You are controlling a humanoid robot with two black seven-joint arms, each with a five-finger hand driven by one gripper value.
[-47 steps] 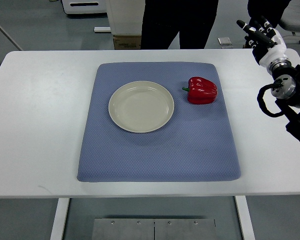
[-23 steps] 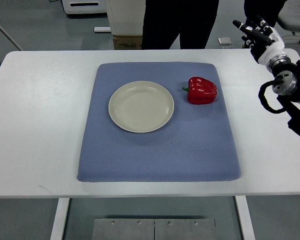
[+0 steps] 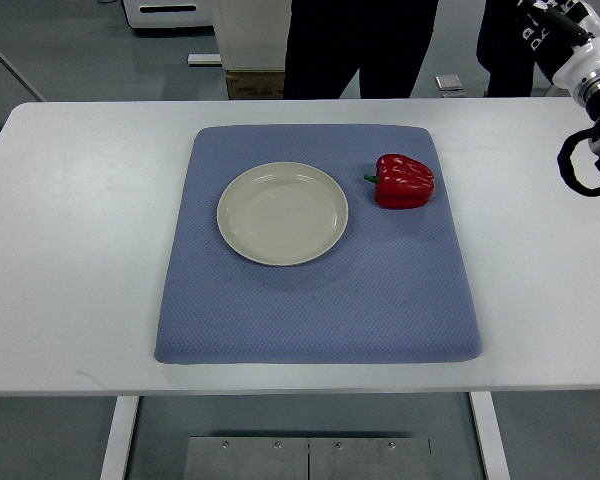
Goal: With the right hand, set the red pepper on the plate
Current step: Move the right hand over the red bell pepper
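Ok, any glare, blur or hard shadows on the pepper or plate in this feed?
Top view: sharp and evenly lit; red pepper shows small highlights, plate a faint rim sheen, shadows soft on the blue mat; right hand is cut by the frame's top-right corner.

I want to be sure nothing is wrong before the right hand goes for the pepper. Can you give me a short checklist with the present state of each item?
1. Red pepper lies free on the blue mat, nothing on or against it: ok.
2. Plate is empty and sits apart from the pepper, to its left in the picture: ok.
3. Right hand is in position near the pepper: not ok, it is at the upper right corner, far from it.
4. Right hand's fingers ready to grasp: cannot tell, they are partly cut off by the picture edge.
5. Path clear of the person standing behind the table: ok for now.
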